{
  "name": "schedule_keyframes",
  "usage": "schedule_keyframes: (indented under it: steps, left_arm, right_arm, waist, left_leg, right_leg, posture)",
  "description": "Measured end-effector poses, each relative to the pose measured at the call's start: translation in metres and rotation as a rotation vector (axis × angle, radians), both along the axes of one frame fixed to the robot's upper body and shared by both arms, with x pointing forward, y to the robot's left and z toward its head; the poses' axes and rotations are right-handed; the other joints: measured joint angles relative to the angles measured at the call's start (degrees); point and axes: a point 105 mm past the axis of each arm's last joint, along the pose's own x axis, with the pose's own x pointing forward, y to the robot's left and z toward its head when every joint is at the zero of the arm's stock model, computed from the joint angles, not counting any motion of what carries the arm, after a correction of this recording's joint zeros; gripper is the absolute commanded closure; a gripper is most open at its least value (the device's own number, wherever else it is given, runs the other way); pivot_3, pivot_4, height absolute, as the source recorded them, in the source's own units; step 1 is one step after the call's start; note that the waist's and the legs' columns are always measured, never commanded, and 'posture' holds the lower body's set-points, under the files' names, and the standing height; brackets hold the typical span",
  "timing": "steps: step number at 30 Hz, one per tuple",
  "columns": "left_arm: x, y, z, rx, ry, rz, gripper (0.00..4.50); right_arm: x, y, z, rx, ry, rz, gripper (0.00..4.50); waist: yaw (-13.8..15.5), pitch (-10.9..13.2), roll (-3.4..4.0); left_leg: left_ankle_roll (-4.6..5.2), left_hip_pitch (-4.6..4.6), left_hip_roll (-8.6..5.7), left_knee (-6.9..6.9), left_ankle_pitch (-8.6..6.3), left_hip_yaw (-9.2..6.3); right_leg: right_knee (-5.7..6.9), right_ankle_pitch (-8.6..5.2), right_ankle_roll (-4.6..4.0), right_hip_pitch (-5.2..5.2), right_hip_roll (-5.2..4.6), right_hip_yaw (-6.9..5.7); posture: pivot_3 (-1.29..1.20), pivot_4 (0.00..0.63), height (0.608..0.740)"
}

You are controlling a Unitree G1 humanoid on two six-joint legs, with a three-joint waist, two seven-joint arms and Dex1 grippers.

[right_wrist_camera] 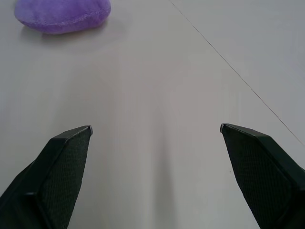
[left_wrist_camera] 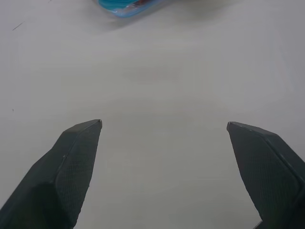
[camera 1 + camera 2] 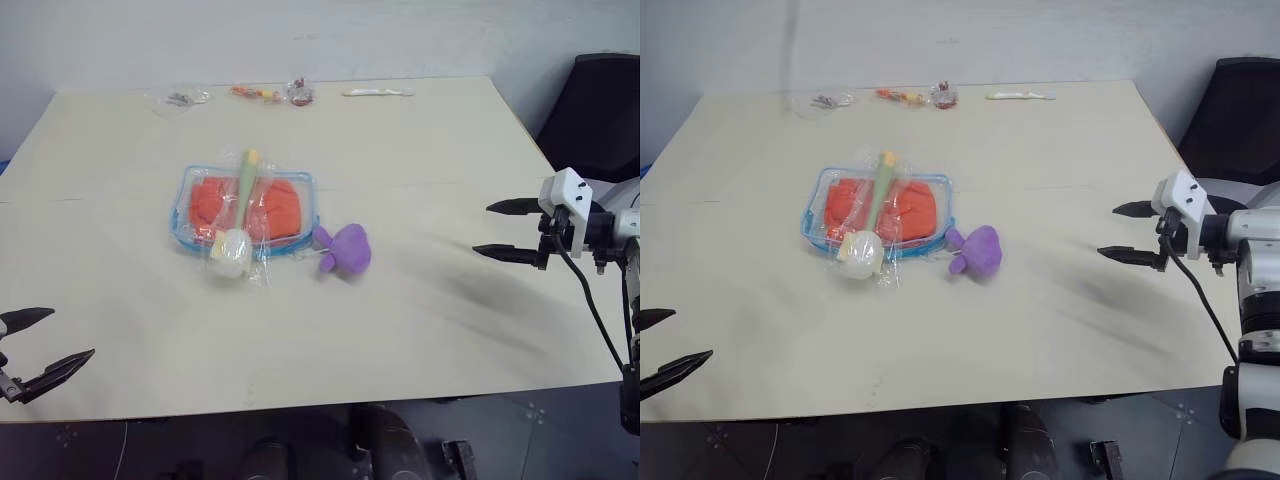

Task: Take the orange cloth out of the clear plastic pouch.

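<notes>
Orange cloth (image 3: 248,205) lay sealed inside the clear plastic pouch (image 3: 187,222), left of the frame's centre, with a thin clear bag (image 3: 240,235) across it. Both the left gripper (image 3: 40,345) and the right gripper (image 3: 497,229) had their fingers apart, empty, probably ready to approach.

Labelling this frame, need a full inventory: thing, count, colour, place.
table: 1, light wood, under everything
clear plastic pouch: 1, blue border, centre-left
orange cloth: 1, orange, inside pouch
thin clear bag: 1, green and white item, on top of the pouch
purple plush toy: 1, by the pouch's right end
small packets: several, mixed colours, far edge
white strip: 1, far edge
left claw: open, near-left
right claw: open, right
</notes>
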Motion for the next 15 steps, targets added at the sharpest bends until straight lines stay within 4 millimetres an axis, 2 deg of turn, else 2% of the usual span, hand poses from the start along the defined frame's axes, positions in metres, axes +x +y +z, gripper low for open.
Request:
schedule_keyframes:
  steps: [15]
  left_arm:
    - [-0.0008,0.0018,-0.0048,-0.006,0.019,0.022,0.03]
  right_arm:
    - [0.0020,-0.0044,-0.0034,-0.005,-0.010,-0.027,0.00]
  waist:
    - [-0.03,0.00,0.00]
  left_leg:
    - [0.00,0.00,0.00,0.00,0.00,0.01]
  right_leg:
    - [0.01,0.00,0.00,0.00,0.00,0.01]
  posture:
    - [0.00,0.150,0.740]
